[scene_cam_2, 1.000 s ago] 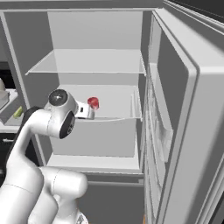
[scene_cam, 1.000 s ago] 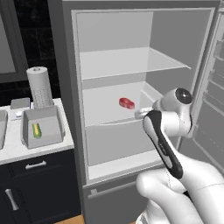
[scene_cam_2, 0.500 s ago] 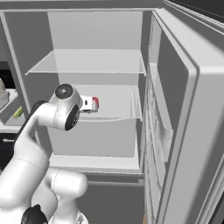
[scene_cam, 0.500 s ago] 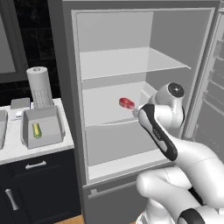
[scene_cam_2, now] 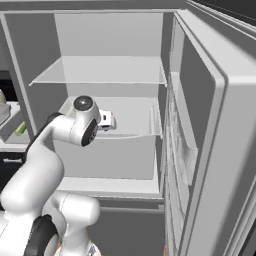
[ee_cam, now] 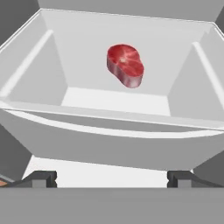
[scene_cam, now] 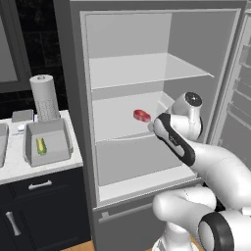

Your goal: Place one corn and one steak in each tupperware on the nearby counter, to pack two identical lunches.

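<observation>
A red steak (ee_cam: 125, 65) lies on the open fridge's see-through lower shelf, above a white drawer, also seen as steak (scene_cam: 142, 115) from the left. My gripper (ee_cam: 111, 179) hovers open just in front of the drawer's near wall, fingertips (ee_cam: 41, 178) wide apart and nothing between them. The hand (scene_cam_2: 106, 120) reaches into the fridge. On the counter (scene_cam: 29, 169) left of the fridge stands a light-grey tupperware (scene_cam: 59, 139) with a yellow-green corn (scene_cam: 41, 146) inside; the same corn (scene_cam_2: 20, 129) shows from the right. A second grey tub's edge (scene_cam: 2, 142) shows at the far left.
The fridge door (scene_cam_2: 210, 125) stands open to the right, with shelves on its inner side. A glass shelf (scene_cam: 147, 68) spans the fridge above the drawer. A paper towel roll (scene_cam: 45, 98) stands behind the tupperware. Dark cabinets with silver handles (scene_cam: 39, 185) run under the counter.
The arm has pushed the hand a little farther into the fridge toward the steak, which the hand now covers in the right base view. The jaws stayed open.
</observation>
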